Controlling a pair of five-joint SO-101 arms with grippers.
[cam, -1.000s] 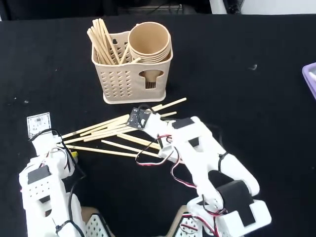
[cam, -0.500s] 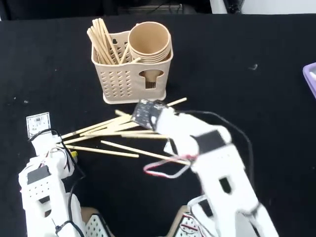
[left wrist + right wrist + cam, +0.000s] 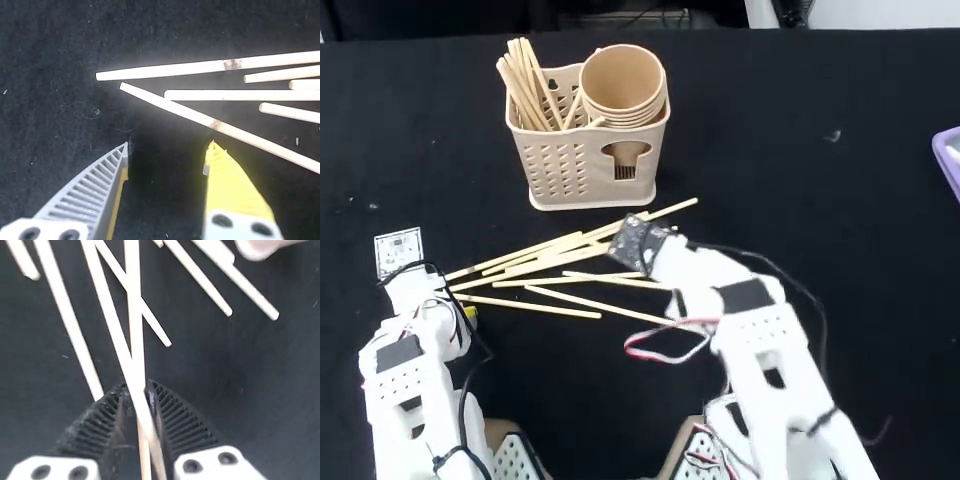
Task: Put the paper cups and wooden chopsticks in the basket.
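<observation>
While the left gripper point(image 3: 167, 145) sits partly open just beside the ends of the loose chopsticks point(image 3: 200, 66), the right gripper point(image 3: 137, 387) pinches some of them, and farther back the basket point(image 3: 585, 165) holds paper cups point(image 3: 623, 85), with bare table point(image 3: 800, 200) on both sides.

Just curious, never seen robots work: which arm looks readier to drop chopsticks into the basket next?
Right. The right gripper is closed on chopsticks, nearer the basket; the left gripper hangs open, holding nothing.
</observation>
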